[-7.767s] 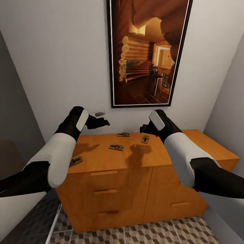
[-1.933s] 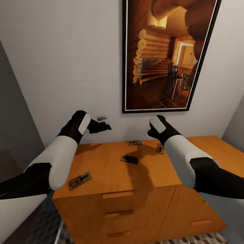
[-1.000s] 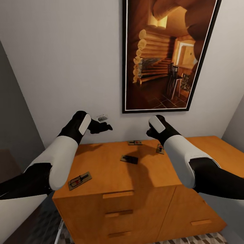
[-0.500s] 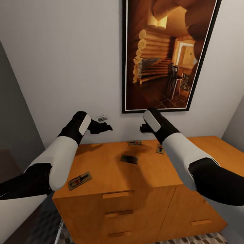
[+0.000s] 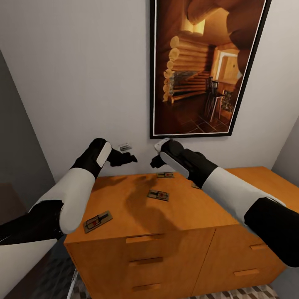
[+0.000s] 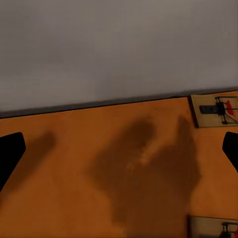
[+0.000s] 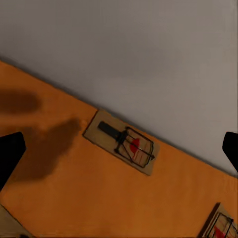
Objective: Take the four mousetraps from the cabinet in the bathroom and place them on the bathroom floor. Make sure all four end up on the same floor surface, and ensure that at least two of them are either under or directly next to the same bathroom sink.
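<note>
Cabinet (image 5: 166,232): orange-brown wood, smooth satin finish, faint grain, soft shadows on its worktop, no hard glare. Drawer handles (image 5: 139,239) same wood, plain bars. Mousetraps: front-left one (image 5: 97,221), middle one (image 5: 158,195), back one (image 5: 165,175), all pale tan wooden boards, matt, w/ dark thin metal wire and a red patch; right wrist cam shows the wire loop clearly on the near trap (image 7: 123,141). Wall (image 5: 74,74) flat matt paint, grey-white, no texture. Picture (image 5: 203,66): glossy-looking print, black frame, thin white edge. Arms: matt black casing, smooth white shell panels, plastic-looking. Floor tiles (image 5: 249,292) w/ printed cube pattern, smooth.
</note>
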